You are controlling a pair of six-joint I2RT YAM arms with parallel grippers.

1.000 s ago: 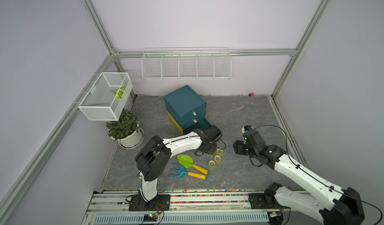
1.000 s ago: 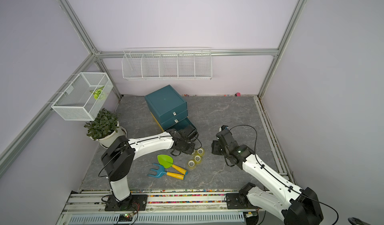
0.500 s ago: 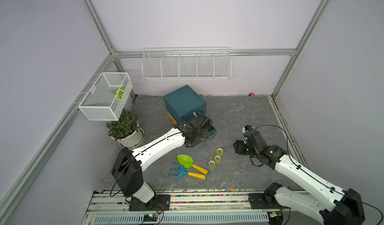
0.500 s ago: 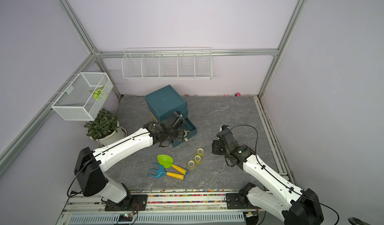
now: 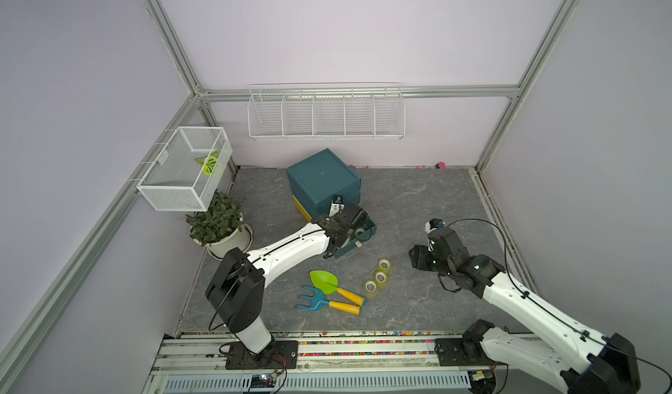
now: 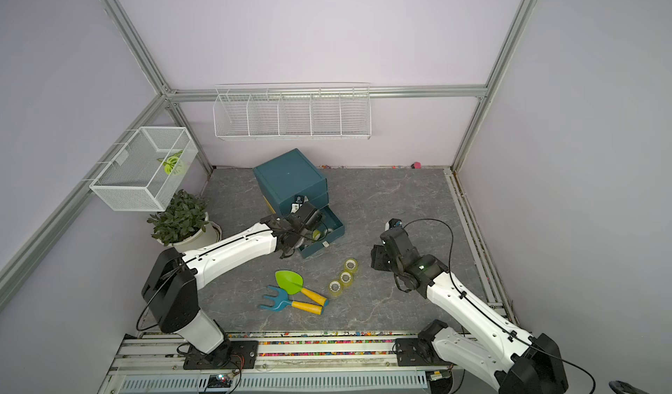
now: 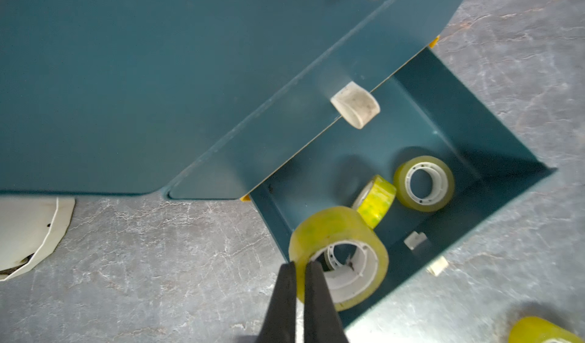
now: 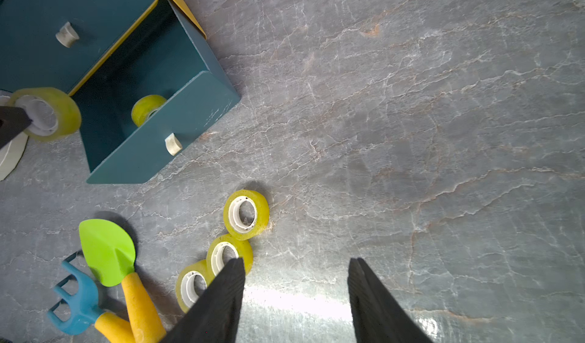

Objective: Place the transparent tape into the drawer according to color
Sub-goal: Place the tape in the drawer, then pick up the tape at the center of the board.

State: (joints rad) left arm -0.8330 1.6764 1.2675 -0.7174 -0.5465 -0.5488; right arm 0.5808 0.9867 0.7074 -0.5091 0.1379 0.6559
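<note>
Through the left wrist camera we are seeing the left gripper (image 7: 300,265) pinching the wall of a yellow-green held roll (image 7: 329,227). Its jaws are almost together, one finger outside and one inside the white core. The roll is hanging over the side wall of the open drawer (image 7: 493,199), partly over its inside. Two more rolls are lying in the drawer near its front wall: a flat roll (image 7: 443,195) and an on-edge roll (image 7: 376,203) just beside it. The drawer bottom nearer the cabinet (image 7: 158,88) is showing bare.

The right gripper (image 8: 294,262) is hanging with its jaws moderately apart, only grey floor (image 8: 411,135) between them. A row of three floor rolls (image 8: 243,249) is lying just beside one finger, with the toy shovel (image 8: 107,249) and rake (image 8: 79,297) past them. In both top views a broad stretch of floor is opening from the drawer front out to the side rail (image 5: 494,214).

The right wrist camera is showing only one roll in the drawer, the front wall hiding the rest. The top views are hiding both grippers' jaws under the wrists. They alone are showing the leaves of the potted plant (image 5: 218,221) near the left arm (image 5: 291,248).
</note>
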